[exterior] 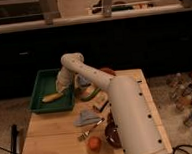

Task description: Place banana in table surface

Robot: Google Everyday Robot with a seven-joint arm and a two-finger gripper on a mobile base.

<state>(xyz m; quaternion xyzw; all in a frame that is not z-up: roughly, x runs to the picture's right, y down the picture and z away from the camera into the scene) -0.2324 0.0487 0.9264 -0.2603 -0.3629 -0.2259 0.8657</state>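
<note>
The banana lies in the green tray at the table's back left, small, yellow and slightly curved. My white arm reaches from the front right across the table to the tray. My gripper hangs over the tray's right side, just right of and above the banana. The light wooden table surface stretches in front of the tray.
A green curved vegetable lies right of the tray. A grey cloth, a paintbrush, a round orange fruit and a dark bowl sit mid-table. Bottles stand on the floor at right.
</note>
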